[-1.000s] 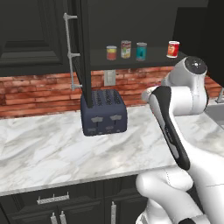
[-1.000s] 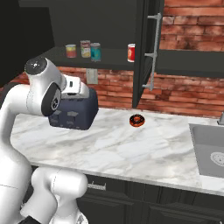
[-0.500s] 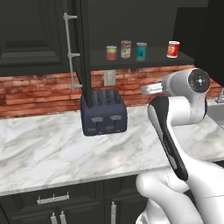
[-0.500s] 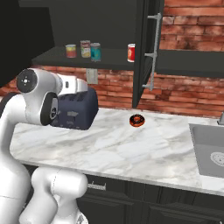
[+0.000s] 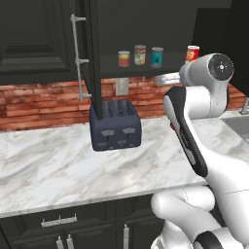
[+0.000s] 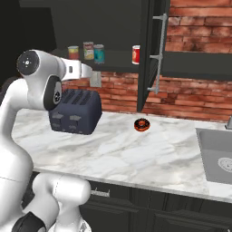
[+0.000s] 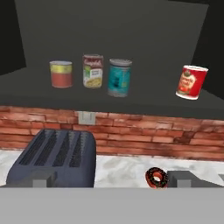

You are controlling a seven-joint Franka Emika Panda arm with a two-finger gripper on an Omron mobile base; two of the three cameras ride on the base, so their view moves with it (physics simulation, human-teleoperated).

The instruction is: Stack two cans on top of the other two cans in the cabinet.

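On the dark shelf board (image 7: 109, 103) of the open black cabinet stand the short red-orange can (image 7: 61, 74), the taller can with the red, cream and green label (image 7: 92, 71) and the teal-blue can (image 7: 120, 77), close together in a row. The red can with a white band (image 7: 192, 82) stands apart at the right. The same cans show in the left base view: red-orange (image 5: 124, 58), labelled (image 5: 140, 55), teal (image 5: 156, 57), red (image 5: 192, 53). My gripper (image 7: 111, 183) is open and holds nothing. It hangs in front of and below the shelf, well short of the cans.
The cabinet door (image 5: 92, 58) with its long silver bar handle (image 5: 77, 58) stands open at the left of the shelf. A dark blue toaster (image 5: 115, 125) and a chocolate donut (image 6: 141, 124) sit on the marble counter (image 6: 136, 154). A sink (image 6: 217, 149) lies at the right.
My arm has lifted, and the hand has risen towards the level of the shelf. The cans, toaster and donut have stayed where they were.
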